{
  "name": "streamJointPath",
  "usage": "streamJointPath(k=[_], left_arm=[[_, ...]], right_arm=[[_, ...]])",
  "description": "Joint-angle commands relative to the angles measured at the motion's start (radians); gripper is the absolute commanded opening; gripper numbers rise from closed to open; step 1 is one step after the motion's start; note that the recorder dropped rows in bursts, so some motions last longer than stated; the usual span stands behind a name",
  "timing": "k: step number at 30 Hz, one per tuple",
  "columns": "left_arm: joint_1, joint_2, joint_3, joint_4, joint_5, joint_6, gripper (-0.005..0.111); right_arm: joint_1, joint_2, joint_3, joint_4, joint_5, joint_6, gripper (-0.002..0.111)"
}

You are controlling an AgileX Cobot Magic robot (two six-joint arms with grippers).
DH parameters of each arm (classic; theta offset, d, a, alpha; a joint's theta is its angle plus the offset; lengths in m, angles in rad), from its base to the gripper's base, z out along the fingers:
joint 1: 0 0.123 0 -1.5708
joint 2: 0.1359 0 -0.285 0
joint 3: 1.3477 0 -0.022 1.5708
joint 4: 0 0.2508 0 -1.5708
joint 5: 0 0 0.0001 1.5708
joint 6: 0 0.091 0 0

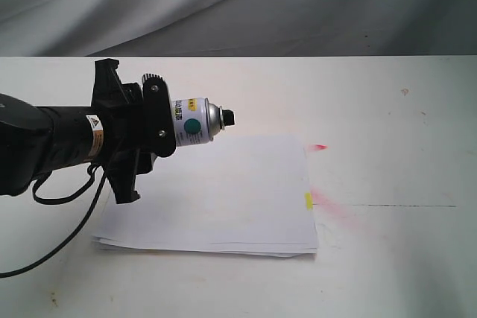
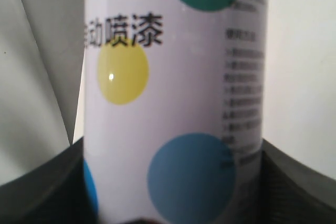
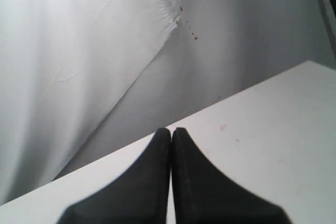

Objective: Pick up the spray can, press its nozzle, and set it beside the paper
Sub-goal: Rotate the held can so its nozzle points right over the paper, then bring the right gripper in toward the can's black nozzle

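Observation:
My left gripper [image 1: 162, 119] is shut on the spray can [image 1: 195, 121], holding it on its side in the air above the paper [image 1: 216, 195], with the black nozzle [image 1: 229, 118] pointing right. In the left wrist view the can's white label [image 2: 173, 103] with teal, yellow and blue dots fills the frame between the dark fingers [image 2: 47, 182]. The paper lies flat on the white table [image 1: 395, 109], its yellow tab [image 1: 308, 199] at the right edge. My right gripper [image 3: 171, 132] is shut and empty, over the table near the backdrop; it does not show in the exterior view.
Pink-red spray marks [image 1: 332, 206] stain the table just right of the paper, with a smaller one [image 1: 319, 146] near its far corner. A black cable [image 1: 67, 236] hangs from the left arm. A grey cloth backdrop [image 1: 238, 5] stands behind the table.

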Motion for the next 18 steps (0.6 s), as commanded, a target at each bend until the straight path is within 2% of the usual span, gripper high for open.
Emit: streamJointPath(k=[1, 5, 10, 14, 18], left_arm=[[-0.005, -0.008, -0.002, -0.004, 0.005, -0.020, 0.000], [-0.005, -0.008, -0.002, -0.004, 0.005, -0.020, 0.000], [-0.005, -0.008, -0.002, -0.004, 0.005, -0.020, 0.000], [-0.005, -0.008, -0.002, -0.004, 0.005, -0.020, 0.000], [-0.005, -0.008, -0.002, -0.004, 0.005, -0.020, 0.000]], right_arm=[[-0.006, -0.001, -0.031, 0.116, 0.161, 0.011, 0.000], [-0.006, 0.087, -0.166, 0.138, 0.274, 0.011, 0.000], [-0.006, 0.338, -0.441, 0.138, 0.400, -0.060, 0.000], [-0.006, 0.549, -0.757, 0.138, 0.505, -0.240, 0.000], [-0.008, 0.806, -1.079, 0.146, 0.747, -0.421, 0.000]])
